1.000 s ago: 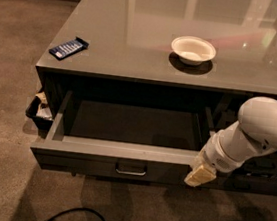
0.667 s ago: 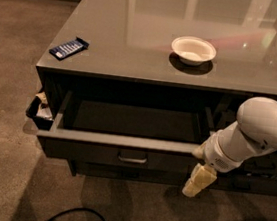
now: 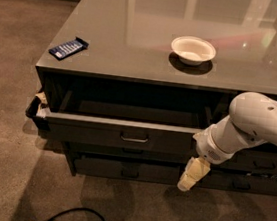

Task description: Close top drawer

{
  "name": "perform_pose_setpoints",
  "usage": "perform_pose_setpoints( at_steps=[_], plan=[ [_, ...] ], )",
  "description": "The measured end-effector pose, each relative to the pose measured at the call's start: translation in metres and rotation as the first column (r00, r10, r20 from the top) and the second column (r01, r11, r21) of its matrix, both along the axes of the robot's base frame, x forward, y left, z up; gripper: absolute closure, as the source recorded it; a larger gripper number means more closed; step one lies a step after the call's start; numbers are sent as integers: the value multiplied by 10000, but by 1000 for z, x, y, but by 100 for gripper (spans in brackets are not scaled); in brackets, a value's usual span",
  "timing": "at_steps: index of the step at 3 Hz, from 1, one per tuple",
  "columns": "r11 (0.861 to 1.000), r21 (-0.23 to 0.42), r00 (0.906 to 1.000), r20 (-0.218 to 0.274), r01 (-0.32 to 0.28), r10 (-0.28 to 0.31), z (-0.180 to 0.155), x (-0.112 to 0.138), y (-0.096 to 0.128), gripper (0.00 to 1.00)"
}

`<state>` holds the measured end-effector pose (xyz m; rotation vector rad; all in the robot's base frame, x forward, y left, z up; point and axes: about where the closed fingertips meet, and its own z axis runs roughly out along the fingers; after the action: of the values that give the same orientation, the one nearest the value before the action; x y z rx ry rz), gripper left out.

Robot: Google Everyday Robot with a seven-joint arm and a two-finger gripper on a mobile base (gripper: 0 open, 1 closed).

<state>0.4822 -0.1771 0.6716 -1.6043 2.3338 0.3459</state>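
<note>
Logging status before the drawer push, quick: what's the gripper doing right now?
Gripper: open; it hangs just below the right end of the top drawer front, away from the handle.

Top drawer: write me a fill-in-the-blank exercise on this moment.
1. The top drawer is not shut but ____.
2. The pincer hangs at the drawer front's ____ end, just below it.
3. The blue packet lies to the ____ of the bowl.
Missing words: open; right; left.
</note>
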Motion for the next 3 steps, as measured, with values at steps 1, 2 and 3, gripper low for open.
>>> perform_pose_setpoints(
  at_steps=[1, 2, 3],
  plan=[
    [9999, 110, 10000, -20, 74, -74, -4, 7, -1, 0],
    [10000, 53, 9999, 88, 52, -53, -4, 18, 0, 19],
    [10000, -34, 9995, 317, 33, -32, -3, 38, 4, 42]
  ],
)
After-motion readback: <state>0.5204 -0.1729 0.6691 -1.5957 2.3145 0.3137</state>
